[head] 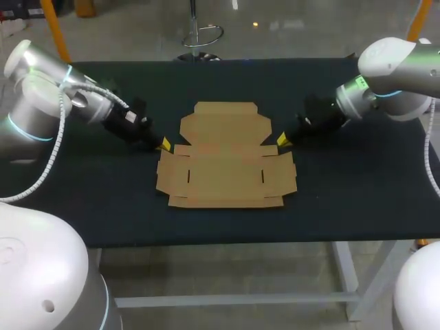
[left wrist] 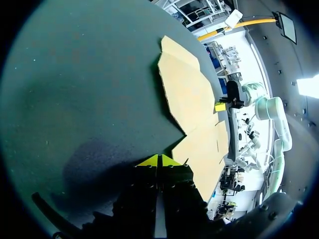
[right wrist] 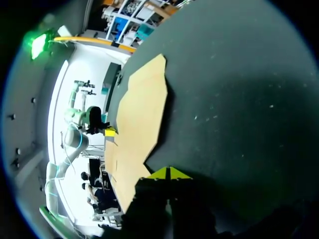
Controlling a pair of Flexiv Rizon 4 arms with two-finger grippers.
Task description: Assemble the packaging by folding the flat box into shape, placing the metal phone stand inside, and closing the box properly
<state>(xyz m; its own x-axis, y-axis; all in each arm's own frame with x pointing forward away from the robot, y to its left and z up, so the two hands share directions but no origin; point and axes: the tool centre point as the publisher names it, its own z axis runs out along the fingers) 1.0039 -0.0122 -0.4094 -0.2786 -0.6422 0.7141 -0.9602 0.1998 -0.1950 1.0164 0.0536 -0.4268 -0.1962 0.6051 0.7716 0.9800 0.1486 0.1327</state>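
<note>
The flat brown cardboard box (head: 225, 165) lies unfolded in the middle of the dark table (head: 357, 199). My left gripper (head: 164, 144) is shut with nothing in it, its yellow tips low at the notch on the box's left edge. My right gripper (head: 281, 140) is shut and empty too, at the matching notch on the right edge. In the left wrist view the shut gripper (left wrist: 159, 160) points at the cardboard box (left wrist: 192, 99), with my other arm's gripper (left wrist: 221, 106) across it. In the right wrist view the shut gripper (right wrist: 169, 172) sits beside the box (right wrist: 137, 124). No phone stand is visible.
Bare dark tabletop (head: 103, 206) surrounds the box on all sides, with the widest free strips to the far left and far right. The table's front edge (head: 227, 242) runs below the box.
</note>
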